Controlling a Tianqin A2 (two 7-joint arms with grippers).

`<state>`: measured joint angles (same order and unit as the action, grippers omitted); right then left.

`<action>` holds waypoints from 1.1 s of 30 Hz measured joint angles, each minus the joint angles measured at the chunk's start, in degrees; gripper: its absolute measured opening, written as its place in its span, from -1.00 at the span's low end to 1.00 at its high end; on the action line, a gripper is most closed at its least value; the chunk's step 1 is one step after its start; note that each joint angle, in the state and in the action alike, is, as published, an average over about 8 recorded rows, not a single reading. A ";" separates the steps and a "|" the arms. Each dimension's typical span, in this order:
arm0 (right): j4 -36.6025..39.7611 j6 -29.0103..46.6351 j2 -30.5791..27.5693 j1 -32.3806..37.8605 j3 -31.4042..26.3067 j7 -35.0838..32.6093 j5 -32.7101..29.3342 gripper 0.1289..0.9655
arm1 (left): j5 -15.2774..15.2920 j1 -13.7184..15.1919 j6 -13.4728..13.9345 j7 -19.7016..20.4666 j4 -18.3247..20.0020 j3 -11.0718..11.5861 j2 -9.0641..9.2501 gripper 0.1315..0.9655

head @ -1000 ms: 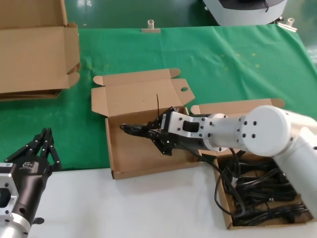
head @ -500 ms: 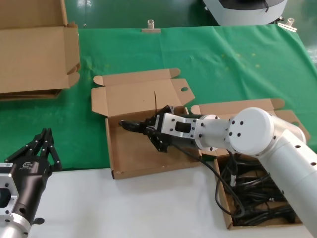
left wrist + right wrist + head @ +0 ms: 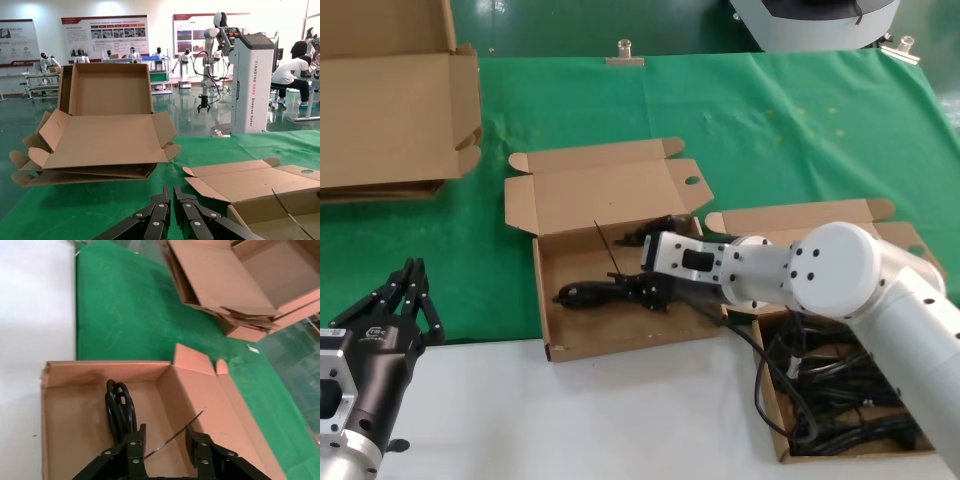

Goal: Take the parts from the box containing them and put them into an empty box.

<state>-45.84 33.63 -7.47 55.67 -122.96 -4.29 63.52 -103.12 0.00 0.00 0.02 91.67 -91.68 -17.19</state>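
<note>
The left mailer box [image 3: 546,300] sits mid-table with its lid open; it also shows in the right wrist view [image 3: 75,440]. One looped black cord bundle [image 3: 585,294] lies on its floor, and shows in the right wrist view [image 3: 120,407] too. My right gripper [image 3: 648,291] is open, low inside this box, just behind the bundle; one finger [image 3: 136,441] is next to the loops, and the thin tie [image 3: 175,435] sticks up between the jaws. The right box [image 3: 766,390] holds several more cords [image 3: 850,395]. My left gripper [image 3: 408,298] is shut and parked at the front left.
Large open cardboard boxes [image 3: 390,100] are stacked at the back left, and show in the left wrist view [image 3: 100,140]. Green cloth [image 3: 800,130] covers the back of the table; the front strip is white [image 3: 620,420]. The left box's lid [image 3: 250,180] is at the box's back edge.
My right gripper came down into the left box with the cord bundle and opened. The bundle now lies on the box floor, nearer the front. The left arm has not moved.
</note>
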 joint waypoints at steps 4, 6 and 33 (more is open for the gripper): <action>-3.33 0.15 -1.25 -0.98 0.93 2.87 -1.13 -0.53 | 0.00 0.00 0.00 0.00 0.00 0.00 0.00 -0.90; -5.67 0.35 -2.06 -1.77 1.57 4.81 -2.00 -0.45 | 0.00 0.00 0.00 0.00 0.00 0.00 0.00 -0.90; -26.61 -0.07 -7.41 -11.72 13.24 20.39 -9.58 0.56 | 0.00 0.00 0.00 0.00 0.00 0.00 0.00 -0.90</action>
<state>-72.45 33.56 -14.87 43.96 -109.72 16.10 53.94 -103.12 0.00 0.00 0.02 91.67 -91.68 -17.19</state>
